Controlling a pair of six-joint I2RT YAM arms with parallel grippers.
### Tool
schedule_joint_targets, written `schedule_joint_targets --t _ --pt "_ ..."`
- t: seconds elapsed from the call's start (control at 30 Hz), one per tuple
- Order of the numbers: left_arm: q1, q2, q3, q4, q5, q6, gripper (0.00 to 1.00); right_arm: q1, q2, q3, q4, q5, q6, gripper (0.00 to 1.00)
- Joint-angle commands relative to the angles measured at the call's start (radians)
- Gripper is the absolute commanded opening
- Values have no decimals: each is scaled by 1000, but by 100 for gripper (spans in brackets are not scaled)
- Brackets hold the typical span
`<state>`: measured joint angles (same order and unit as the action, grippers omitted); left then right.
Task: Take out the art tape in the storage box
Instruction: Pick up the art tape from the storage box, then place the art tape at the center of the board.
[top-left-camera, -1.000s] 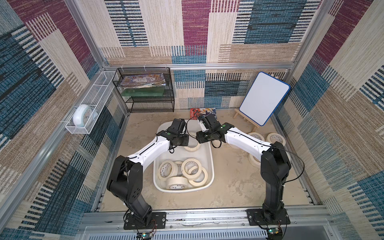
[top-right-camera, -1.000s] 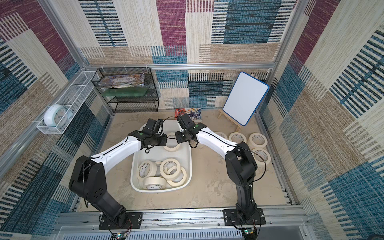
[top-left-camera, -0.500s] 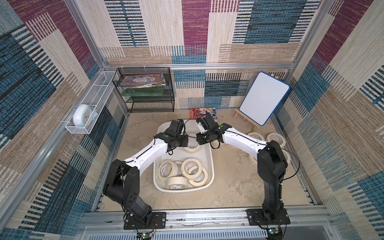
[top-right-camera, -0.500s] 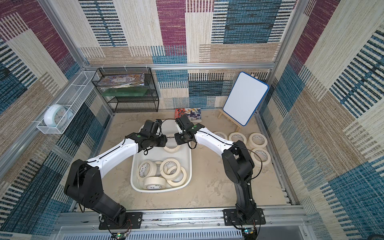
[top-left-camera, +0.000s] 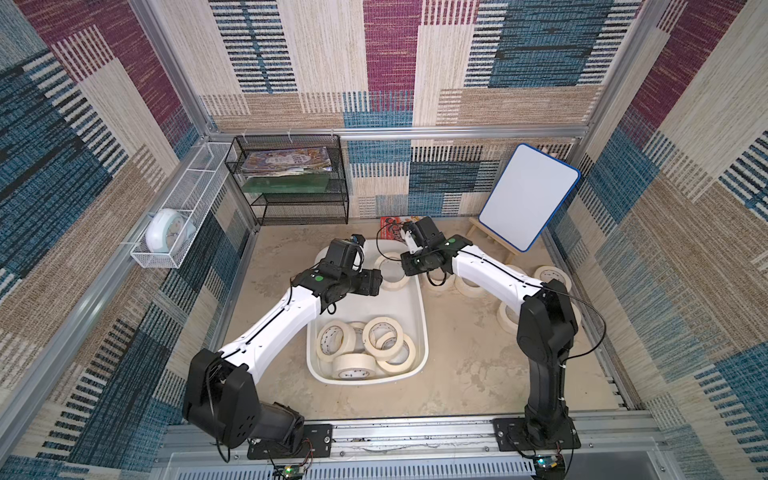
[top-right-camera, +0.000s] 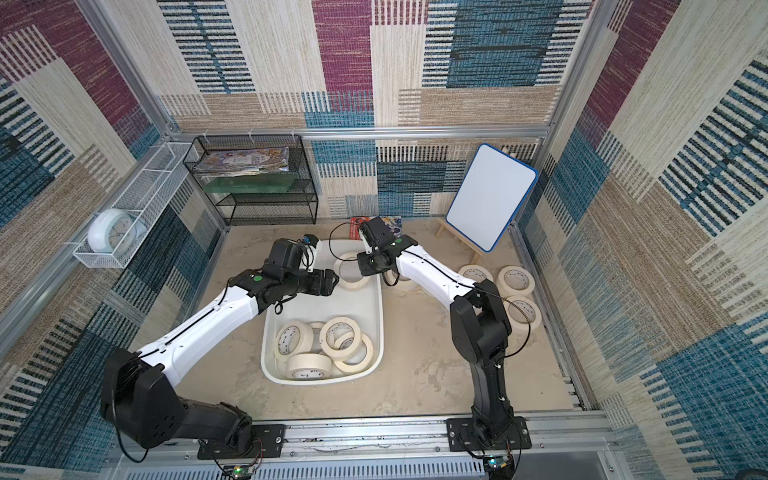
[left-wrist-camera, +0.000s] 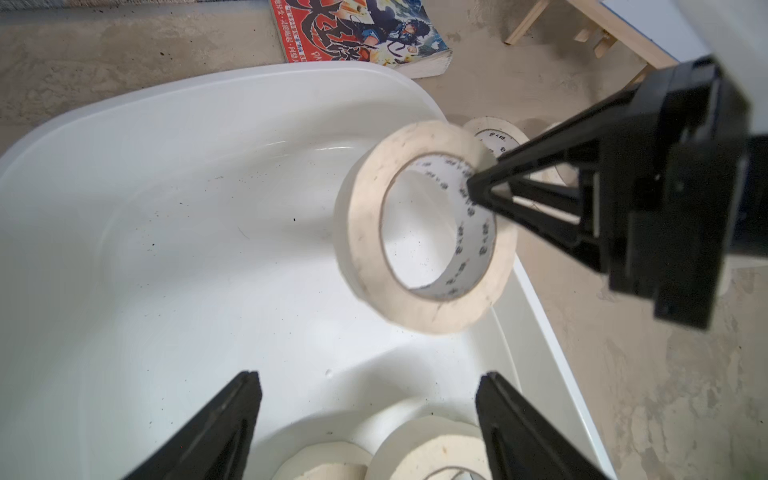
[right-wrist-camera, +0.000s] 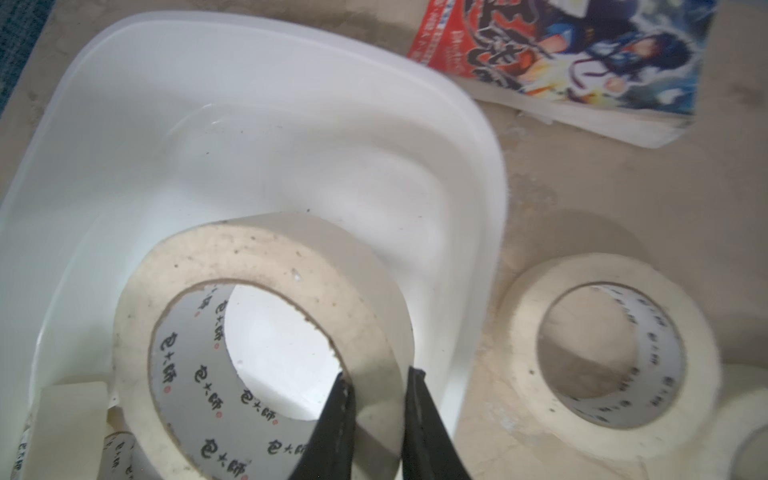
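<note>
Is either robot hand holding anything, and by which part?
The right hand pinches a masking tape roll across its ring wall; the left hand holds nothing.

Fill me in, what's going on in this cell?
The right pincer is clamped on the wall of one roll, holding it above the far end of the box. The left pincer is open next to it, holding nothing. Several rolls lie in the box's near end; other rolls sit out on the table by the right arm.

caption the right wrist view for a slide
Black fingers shut on a cream masking tape roll over the white plastic tub
</note>
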<state>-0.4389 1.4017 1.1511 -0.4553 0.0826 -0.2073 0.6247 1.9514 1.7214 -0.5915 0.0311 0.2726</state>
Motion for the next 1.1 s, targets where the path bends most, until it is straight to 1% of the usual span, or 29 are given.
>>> schedule_joint_targets --t 0.0,0.13,0.23,0.33,0.47,0.57,0.73,0.87,1.07 --pt "4 -63 -45 -50 35 42 87 -26 -75 -6 -54 13 -30 0" --pt "7 -96 -95 -42 110 53 87 -75 -206 -105 -117 42 -33 0" --pt "8 -82 -121 -33 164 57 86 -122 -338 -256 -122 105 19 0" --pt "8 -52 -152 7 234 43 86 -194 -470 -407 -131 119 65 0" --pt "8 -9 -180 52 296 24 85 -282 -594 -611 -102 129 116 0" --pt "8 16 -186 56 307 23 84 -306 -604 -697 -76 110 136 0" --pt "1 21 -184 15 255 41 84 -317 -569 -800 6 87 169 0" --pt "-3 13 -202 7 228 42 84 -346 -520 -849 59 89 163 0" --pt "-3 11 -223 16 210 32 84 -391 -490 -892 147 107 158 0"
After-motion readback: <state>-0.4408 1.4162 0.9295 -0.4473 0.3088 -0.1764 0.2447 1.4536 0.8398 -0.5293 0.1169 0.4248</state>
